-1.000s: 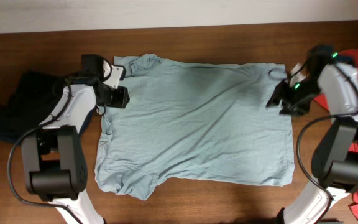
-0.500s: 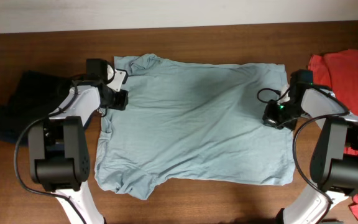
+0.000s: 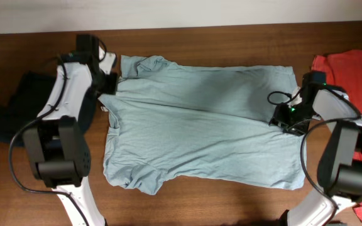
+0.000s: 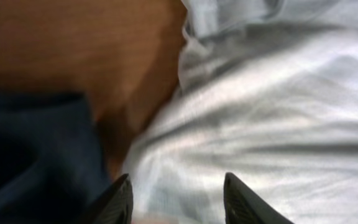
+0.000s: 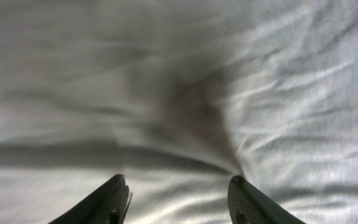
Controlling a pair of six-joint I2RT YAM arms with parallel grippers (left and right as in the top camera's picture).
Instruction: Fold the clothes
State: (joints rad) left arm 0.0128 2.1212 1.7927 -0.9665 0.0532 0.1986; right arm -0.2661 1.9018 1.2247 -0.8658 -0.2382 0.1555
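While the shirt (image 3: 200, 132) lies spread on the table (image 3: 231, 37), both pairs of jaws stand parted.
Left jaws over its left edge, right jaws near its right edge, neither clasping cloth.

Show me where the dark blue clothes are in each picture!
Overhead: the dark navy cotton garment lies at the left edge.
Left wrist: bottom-left corner.
Right wrist: not in it.
Shared landmark: the pale grey-blue cotton T-shirt, seen in all three views.
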